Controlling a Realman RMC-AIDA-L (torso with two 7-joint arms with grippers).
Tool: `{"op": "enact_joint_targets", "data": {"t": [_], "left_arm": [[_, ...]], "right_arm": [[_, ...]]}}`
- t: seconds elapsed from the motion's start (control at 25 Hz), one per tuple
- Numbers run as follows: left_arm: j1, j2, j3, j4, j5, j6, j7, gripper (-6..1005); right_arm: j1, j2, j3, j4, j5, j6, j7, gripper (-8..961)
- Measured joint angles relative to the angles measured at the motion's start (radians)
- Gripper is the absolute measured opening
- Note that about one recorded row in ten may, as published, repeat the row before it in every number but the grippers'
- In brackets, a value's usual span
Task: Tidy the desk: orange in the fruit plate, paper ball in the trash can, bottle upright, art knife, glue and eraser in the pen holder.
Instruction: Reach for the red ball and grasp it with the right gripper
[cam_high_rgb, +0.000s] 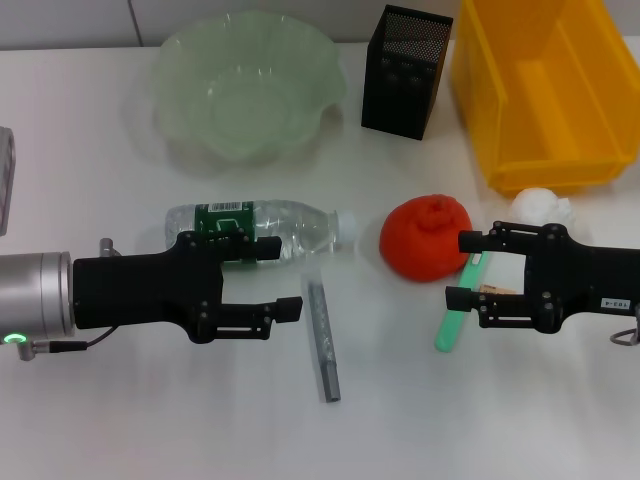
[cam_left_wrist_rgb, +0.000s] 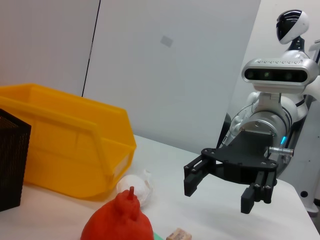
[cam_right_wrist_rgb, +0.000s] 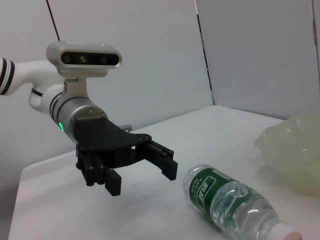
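Orange (cam_high_rgb: 427, 237) lies just beyond the open right hand (cam_high_rgb: 460, 270).

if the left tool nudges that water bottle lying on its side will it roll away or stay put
The bottle lies on its side with a round body, so a sideways nudge would probably roll it. It looks clear and possibly full, so likely heavy enough not to skid far. Its smooth plastic may slip in the open left tool, so gripping the labelled middle seems safer.
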Motion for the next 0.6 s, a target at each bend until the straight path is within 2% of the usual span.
{"op": "enact_joint_targets", "data": {"t": [0.6], "left_arm": [[0.000,0.000,-0.003,0.000,0.000,-0.003,0.000,813]], "right_arm": [[0.004,-0.003,0.000,-0.002,0.000,-0.003,0.002,766]]}}
